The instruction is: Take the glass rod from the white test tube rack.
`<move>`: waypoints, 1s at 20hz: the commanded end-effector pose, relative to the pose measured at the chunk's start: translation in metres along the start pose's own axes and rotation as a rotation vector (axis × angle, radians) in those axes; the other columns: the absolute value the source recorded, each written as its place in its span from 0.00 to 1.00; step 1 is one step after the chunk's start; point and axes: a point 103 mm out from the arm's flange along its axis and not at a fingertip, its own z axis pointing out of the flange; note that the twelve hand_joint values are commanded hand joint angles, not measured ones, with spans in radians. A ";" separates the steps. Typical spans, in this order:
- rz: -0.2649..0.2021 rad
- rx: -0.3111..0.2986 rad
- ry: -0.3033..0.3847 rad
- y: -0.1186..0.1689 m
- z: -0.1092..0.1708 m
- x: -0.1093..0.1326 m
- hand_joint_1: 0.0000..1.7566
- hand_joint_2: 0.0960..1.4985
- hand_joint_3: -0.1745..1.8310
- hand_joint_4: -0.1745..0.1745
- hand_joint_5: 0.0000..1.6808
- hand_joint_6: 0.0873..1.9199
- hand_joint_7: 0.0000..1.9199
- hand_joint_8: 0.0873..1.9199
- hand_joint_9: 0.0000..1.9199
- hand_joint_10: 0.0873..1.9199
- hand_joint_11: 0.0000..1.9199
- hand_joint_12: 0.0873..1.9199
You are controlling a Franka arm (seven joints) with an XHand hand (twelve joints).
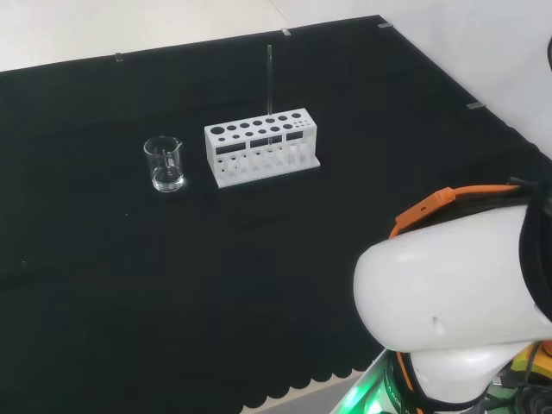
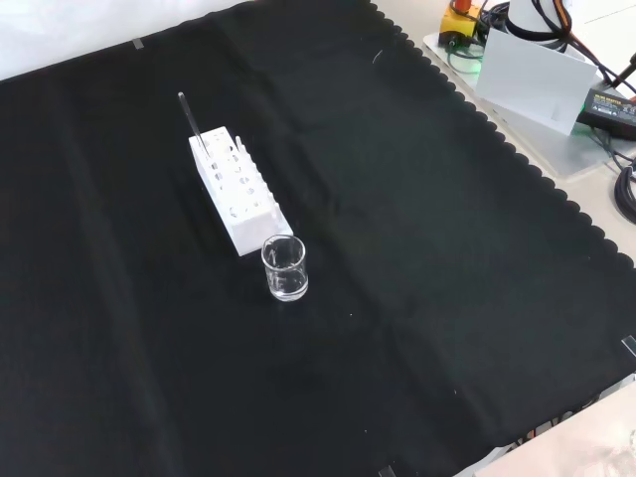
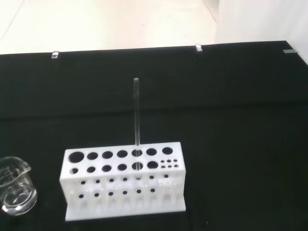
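Glass rod [image 1: 269,79] standing upright in a white test tube rack [image 1: 261,147], upper middle of the head view, on a bench draped in black cloth [image 1: 129,302]. The rod sits in one of the larger holes toward the rack's right end as that view shows it, its top rising well above the rack.

In the wrist view the rod [image 3: 136,120] reads as a thin clear line running down into a hole of the rack's [image 3: 124,185] front row, second large hole from the right; how deep it goes inside the rack is hard to make out.

A small clear beaker [image 1: 165,164] stands just to the left of the rack in the head view, apart from it. It looks empty, though the glass makes that uncertain. The beaker [image 3: 15,185] also shows at the lower left edge of the wrist view.

From the front view the rack [image 2: 236,191] lies in the upper left of the frame, running diagonally, with the rod [image 2: 191,121] at its far end and the beaker [image 2: 284,267] near its closer end.

The arm's white link [image 1: 457,302] bulks in the lower right corner of the head view, well away from the rack. Whether the hand's fingers are apart or curled cannot be told.
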 end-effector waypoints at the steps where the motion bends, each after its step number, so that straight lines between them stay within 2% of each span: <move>1: 0.004 -0.005 -0.008 0.040 -0.001 -0.013 0.34 0.47 0.37 0.31 0.13 0.00 0.09 0.40 0.16 0.43 0.16 0.73; 4: 0.004 -0.003 -0.013 0.049 0.000 -0.012 0.34 0.47 0.37 0.31 0.14 0.00 0.10 0.40 0.17 0.43 0.18 0.72; 6: -0.007 0.021 -0.023 0.069 0.005 -0.010 0.34 0.47 0.37 0.31 0.14 0.00 0.10 0.40 0.19 0.42 0.21 0.71; 10: -0.029 0.021 -0.024 0.103 0.017 -0.003 0.34 0.47 0.37 0.30 0.15 0.00 0.11 0.40 0.22 0.41 0.25 0.70; 20: -0.085 0.044 -0.039 0.145 0.044 0.017 0.34 0.47 0.37 0.29 0.15 0.00 0.12 0.40 0.24 0.40 0.26 0.69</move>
